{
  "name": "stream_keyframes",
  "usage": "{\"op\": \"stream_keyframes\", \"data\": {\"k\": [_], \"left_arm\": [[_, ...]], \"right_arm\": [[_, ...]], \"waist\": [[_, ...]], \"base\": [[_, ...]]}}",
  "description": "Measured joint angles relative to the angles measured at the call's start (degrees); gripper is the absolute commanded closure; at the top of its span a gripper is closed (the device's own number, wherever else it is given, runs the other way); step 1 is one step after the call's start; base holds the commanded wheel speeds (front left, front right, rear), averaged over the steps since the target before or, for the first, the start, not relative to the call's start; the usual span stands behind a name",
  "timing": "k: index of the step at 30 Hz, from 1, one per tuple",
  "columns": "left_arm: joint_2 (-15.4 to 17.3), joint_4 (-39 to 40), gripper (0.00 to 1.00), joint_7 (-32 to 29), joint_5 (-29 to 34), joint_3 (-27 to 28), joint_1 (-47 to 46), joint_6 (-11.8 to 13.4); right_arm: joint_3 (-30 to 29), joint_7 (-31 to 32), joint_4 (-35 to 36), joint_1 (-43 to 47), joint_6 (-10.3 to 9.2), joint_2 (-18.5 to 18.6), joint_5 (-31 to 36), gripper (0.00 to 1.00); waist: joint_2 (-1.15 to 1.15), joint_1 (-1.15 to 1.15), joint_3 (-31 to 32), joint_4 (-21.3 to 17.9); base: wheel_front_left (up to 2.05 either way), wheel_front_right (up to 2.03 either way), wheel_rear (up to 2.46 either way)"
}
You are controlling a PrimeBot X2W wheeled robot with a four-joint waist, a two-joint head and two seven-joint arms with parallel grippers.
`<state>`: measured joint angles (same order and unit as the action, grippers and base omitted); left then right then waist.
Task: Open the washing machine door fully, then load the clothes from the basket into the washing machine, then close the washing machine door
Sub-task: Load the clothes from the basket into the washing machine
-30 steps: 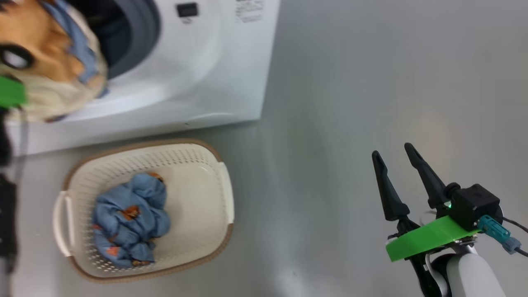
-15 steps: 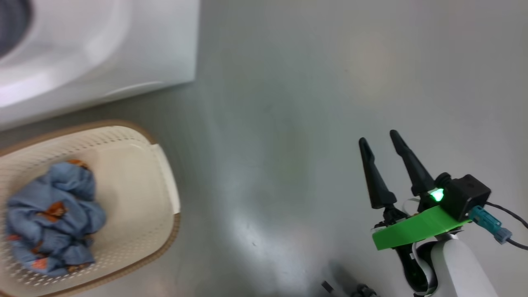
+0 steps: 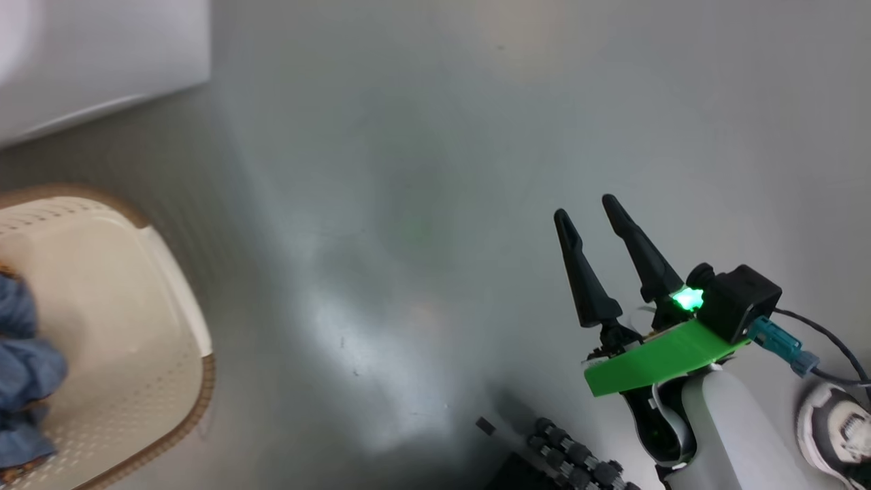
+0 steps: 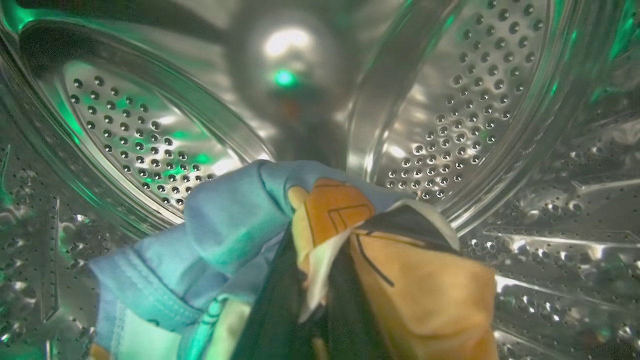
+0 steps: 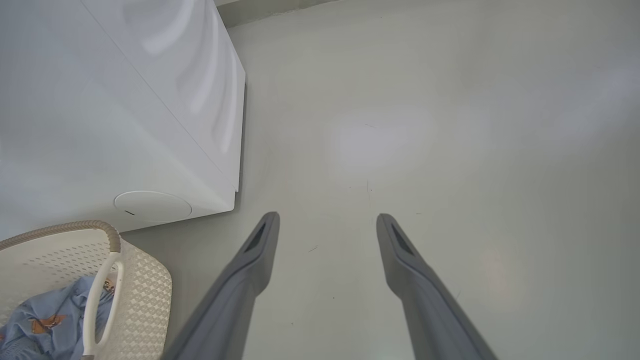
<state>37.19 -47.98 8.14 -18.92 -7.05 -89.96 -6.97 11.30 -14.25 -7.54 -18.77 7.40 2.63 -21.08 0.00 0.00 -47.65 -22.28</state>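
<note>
The head camera has swung to the right since a second ago, so the big white washing machine (image 3: 102, 61) is down to a corner at upper left. The cream-white perforated plastic basket (image 3: 136, 306) with its brown woven-look rim now sits against the left edge. The view turned; the things did not.

The head view gives us the right gripper (image 3: 585, 206): two long dark tapered fingers spread apart over the glossy grey floor (image 3: 408, 170), grasping nothing. A green plate (image 3: 653, 354) and a lit green lamp (image 3: 687, 298) sit at its wrist. A white-and-grey shoe (image 3: 833, 429) shows at lower right. A row of black round knobs (image 3: 571, 456) lines the bottom edge, and I can't tell what they belong to.

The right wrist view adds the machine's ridged side and a round cap (image 5: 152, 206) low on its front. It also shows one white loop handle (image 5: 97, 300) and the basket's diamond-patterned outer wall.

The left wrist view looks inside the shiny steel drum (image 4: 475, 100). Two fields of punched holes sit either side of smooth ribs, washed in green glare. The left gripper (image 4: 312, 280) is clenched on a soft blue garment with an orange, black and white cartoon patch (image 4: 235, 220), the cloth bunched over its fingers.

The count is one garment in the drum and one crumpled blue bundle with orange prints (image 3: 27, 381) in the basket.
</note>
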Motion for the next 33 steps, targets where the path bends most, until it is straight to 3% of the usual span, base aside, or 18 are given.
{"op": "stream_keyframes", "data": {"k": [11,19,29,30,31,33], "left_arm": [[2.2,-4.0,1.00,5.1,1.7,-1.6,-11.7,0.7],[1.5,-10.8,1.00,3.1,1.3,-5.1,-11.3,-0.1],[0.6,-13.8,1.00,2.0,-1.4,-9.5,-9.7,-0.4],[0.6,-13.8,0.55,1.9,-1.6,-10.2,-9.6,-0.4],[0.6,-13.8,0.00,1.9,-1.8,-10.7,-9.6,-0.4],[0.6,-13.8,0.00,1.9,-3.0,-11.4,-9.6,-0.4]], "right_arm": [[0.8,-0.1,0.2,-1.1,0.00,-0.1,-0.9,0.00],[0.7,-0.1,0.3,-1.1,0.00,-0.1,-0.8,0.00],[0.4,-0.1,0.5,-1.1,0.00,-0.2,-0.6,0.00],[0.4,-0.1,0.5,-1.1,0.00,-0.2,-0.6,0.00],[0.4,-0.1,0.5,-1.1,0.00,-0.2,-0.6,0.00],[0.3,-0.1,0.4,-1.1,0.00,-0.2,-0.6,0.00]], "waist": [[0.00,0.00,-2.6,-3.2],[0.00,0.00,-2.0,-2.1],[0.00,0.00,-1.7,-1.6],[0.00,0.00,-1.7,-1.6],[0.00,0.00,-1.6,-1.5],[0.00,0.00,-1.4,-1.5]], "base": [[0.00,0.00,0.00],[0.00,0.00,0.00],[0.00,0.00,0.00],[0.00,0.00,0.00],[0.00,0.00,0.00],[0.00,0.00,0.00]]}}
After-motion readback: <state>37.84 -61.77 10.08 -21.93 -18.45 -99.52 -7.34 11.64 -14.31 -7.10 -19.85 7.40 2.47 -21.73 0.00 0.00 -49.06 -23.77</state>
